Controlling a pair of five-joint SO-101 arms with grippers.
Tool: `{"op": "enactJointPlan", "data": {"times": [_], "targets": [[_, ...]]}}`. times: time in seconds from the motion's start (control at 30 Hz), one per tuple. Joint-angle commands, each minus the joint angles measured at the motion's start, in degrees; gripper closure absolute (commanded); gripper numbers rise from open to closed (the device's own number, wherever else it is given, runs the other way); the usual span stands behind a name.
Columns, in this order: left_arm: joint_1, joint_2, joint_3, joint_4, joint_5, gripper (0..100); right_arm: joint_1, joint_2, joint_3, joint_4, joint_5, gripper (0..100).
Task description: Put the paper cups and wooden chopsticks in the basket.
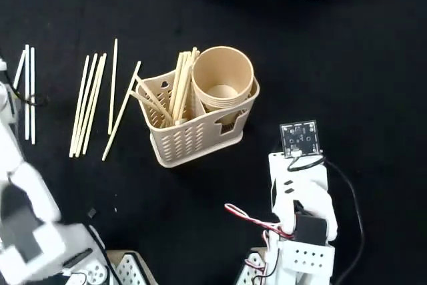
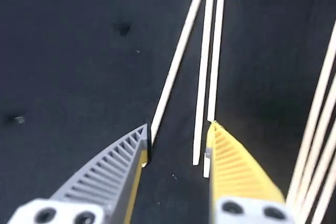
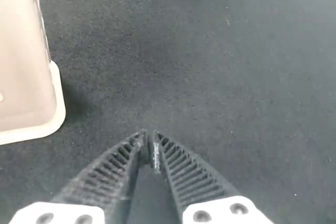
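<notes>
Seemingly a chopstick pickup: the left end effector (image 2: 179,128), partly open, brackets three wooden chopsticks (image 2: 203,77) and should close next; the right end effector (image 3: 149,140) is pinched closed, empty.

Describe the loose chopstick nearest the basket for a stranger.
Find the beige slotted plastic basket mid-table. On the black cloth to its left in the high view lie several pale wooden chopsticks. The nearest alone slants strongly, far end leaning towards the basket.

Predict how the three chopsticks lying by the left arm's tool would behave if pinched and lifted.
Thin and straight, the chopsticks are probably stiff and light. Lying loose and slightly splayed at the open left tool, they may roll or slip, so one could get left behind.
</notes>
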Motion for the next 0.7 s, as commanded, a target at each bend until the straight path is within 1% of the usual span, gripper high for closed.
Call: {"op": "enactJointPlan", "data": {"times": [0.0,0.13,0.33,0.47,0.67], "targets": [[0.0,16.1,-17.9,4.7,-2.5,81,-0.6,-4.1,-0.2,-0.5,0.4,98.3],[0.0,30.0,-32.0,9.1,-2.5,81,-0.6,-4.1,-0.2,-0.5,0.4,98.3],[0.5,47.5,-53.2,19.4,-2.3,81,-0.6,-4.1,-0.2,-0.5,0.4,98.3],[0.9,56.4,-66.2,26.5,-2.4,81,-0.6,-4.1,-0.2,-0.5,0.4,98.3],[0.8,68.1,-82.6,34.0,-2.4,81,-0.6,-4.0,-0.2,-0.5,0.4,98.3]]}}
